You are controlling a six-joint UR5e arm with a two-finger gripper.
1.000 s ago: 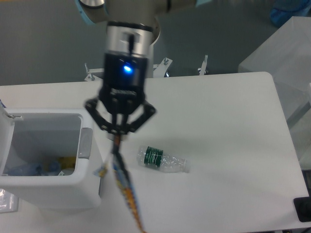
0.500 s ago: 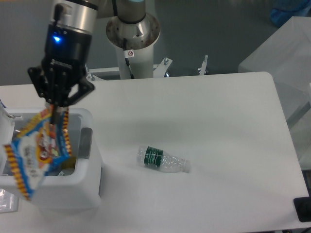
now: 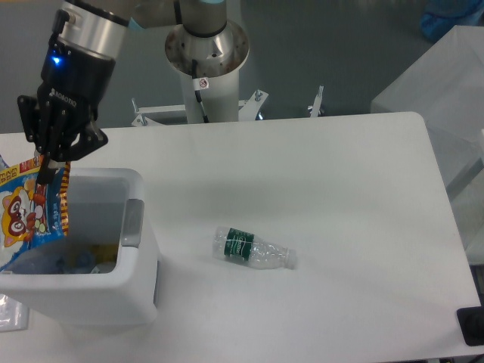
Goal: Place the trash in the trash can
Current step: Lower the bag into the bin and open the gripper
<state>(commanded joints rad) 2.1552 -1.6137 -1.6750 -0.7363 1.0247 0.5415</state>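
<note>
My gripper [image 3: 47, 163] is shut on the top edge of the blue snack packet [image 3: 30, 212], which has a red-and-white cartoon face. The packet hangs over the left half of the white trash can [image 3: 128, 291], with its lower part still above the opening. The can has a grey tab [image 3: 131, 221] on its right rim. The crushed clear bottle with a green label [image 3: 252, 250] lies on the table, right of the can and apart from it.
The arm's base post [image 3: 206, 53] stands behind the table's back edge. Some litter [image 3: 83, 261] lies in the bottom of the can. A translucent box [image 3: 446, 83] stands off the table's right side. A black object [image 3: 473, 325] sits at the front right corner.
My gripper has swung left from the middle of the table to above the can's left side, carrying the packet. The packet now hangs above the can. The bottle has not moved.
</note>
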